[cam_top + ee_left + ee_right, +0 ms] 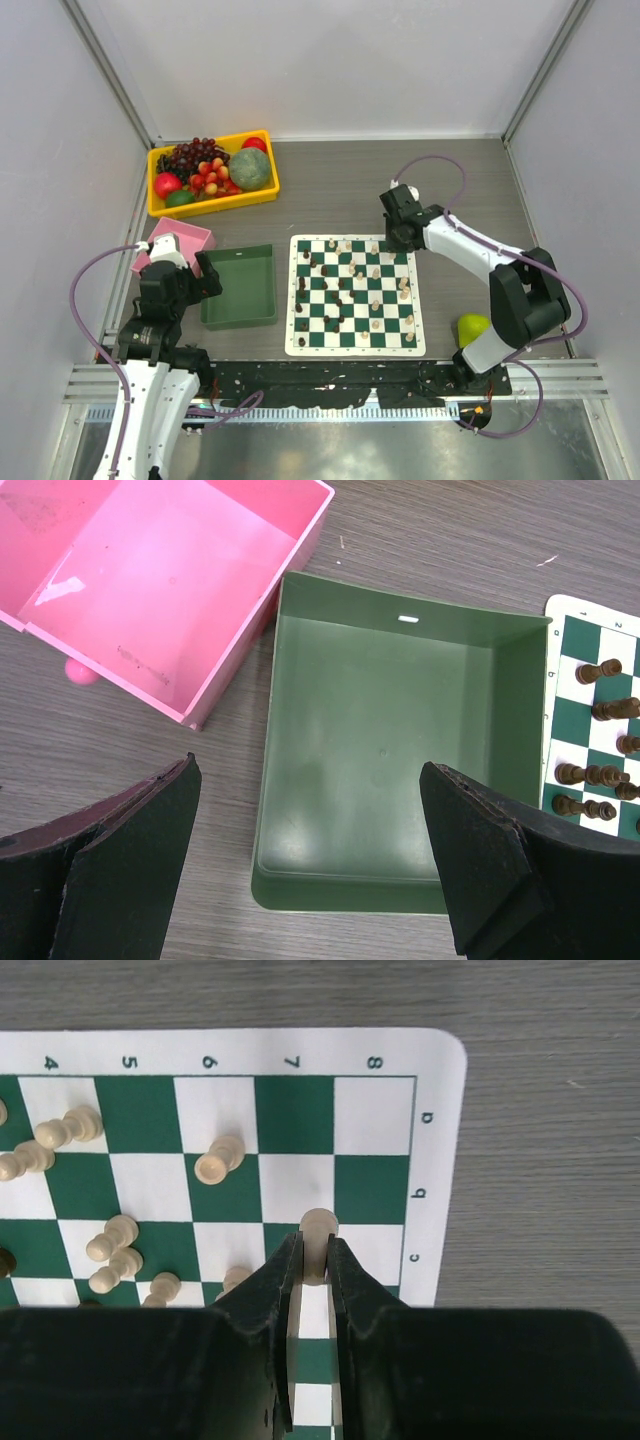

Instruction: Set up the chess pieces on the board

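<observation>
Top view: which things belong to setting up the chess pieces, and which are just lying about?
Belonging to the job: chess board, chess pieces, cream pawn pinched in the right gripper.
Just lying about: yellow bin of fruit, green tray, pink box, green pear.

We look down on the whole bench from a fixed camera above and behind the arm bases. Our left wrist view hangs close over the green tray, facing down, with the board edge at its right (both also show from above). Our right wrist view sits very near the board's numbered corner, looking steeply down.
</observation>
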Robot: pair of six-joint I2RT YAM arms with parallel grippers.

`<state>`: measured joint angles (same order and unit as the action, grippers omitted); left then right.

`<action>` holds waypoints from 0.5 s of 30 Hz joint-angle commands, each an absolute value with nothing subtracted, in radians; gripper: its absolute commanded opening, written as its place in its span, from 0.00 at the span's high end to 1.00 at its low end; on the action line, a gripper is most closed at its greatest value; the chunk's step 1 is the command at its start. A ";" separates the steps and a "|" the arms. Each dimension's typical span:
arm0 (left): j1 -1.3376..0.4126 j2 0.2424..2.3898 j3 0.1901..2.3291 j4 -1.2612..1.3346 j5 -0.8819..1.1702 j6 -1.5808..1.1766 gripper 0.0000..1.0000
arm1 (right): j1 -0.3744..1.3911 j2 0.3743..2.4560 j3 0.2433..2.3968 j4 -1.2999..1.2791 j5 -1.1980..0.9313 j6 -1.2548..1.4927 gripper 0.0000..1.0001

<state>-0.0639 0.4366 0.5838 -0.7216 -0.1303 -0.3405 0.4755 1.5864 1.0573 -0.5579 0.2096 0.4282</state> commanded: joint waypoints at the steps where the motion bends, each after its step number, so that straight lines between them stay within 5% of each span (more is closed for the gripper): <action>1: -0.061 0.437 0.595 -0.676 -0.124 -0.350 0.01 | 0.453 1.552 1.078 -0.561 0.278 0.408 0.86; 15: -0.061 0.431 0.594 -0.673 -0.132 -0.350 0.01 | 0.422 1.601 1.042 -0.500 0.267 0.399 0.85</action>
